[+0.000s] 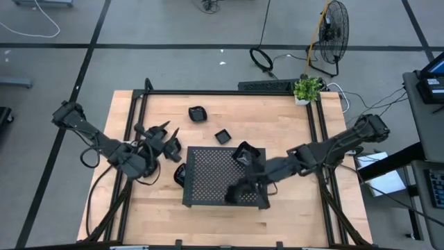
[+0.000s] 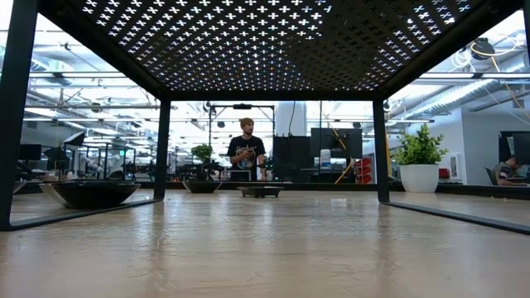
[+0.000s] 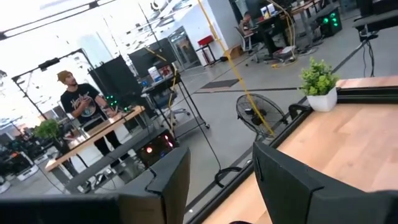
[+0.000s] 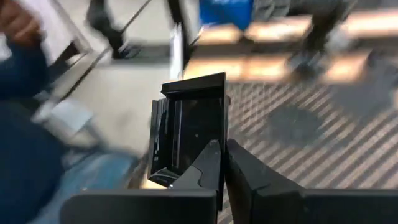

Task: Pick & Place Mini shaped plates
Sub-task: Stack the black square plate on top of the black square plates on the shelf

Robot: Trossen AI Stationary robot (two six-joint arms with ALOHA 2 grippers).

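My right gripper (image 1: 238,191) reaches over the near right part of the dark perforated tray (image 1: 208,173) and is shut on a square glossy black mini plate (image 4: 186,124). My left gripper (image 1: 163,135) waits open left of the tray, tipped up toward the room, touching nothing (image 3: 217,180). Two mini plates (image 1: 198,113) (image 1: 222,136) rest on the wood beyond the tray. Another (image 1: 179,173) sits by the tray's left edge. A square dark plate (image 1: 246,153) lies on the tray's far right corner. The low view shows three plates flat on the table (image 2: 89,192) (image 2: 203,187) (image 2: 261,190). My right gripper pinches the square plate by the rim of one side (image 4: 214,146), between its two fingers (image 4: 249,171). The fingers point down at a slant from the table's right. The plate stands on edge in the hold, its hollow turned sideways, above the tray's perforated top (image 4: 298,124).
The tray stands on legs (image 2: 161,149) mid-table, with open table under it. A potted plant (image 1: 307,89) sits at the far right corner. A black metal frame (image 1: 222,92) borders the table. A person (image 2: 247,149) stands in the room behind.
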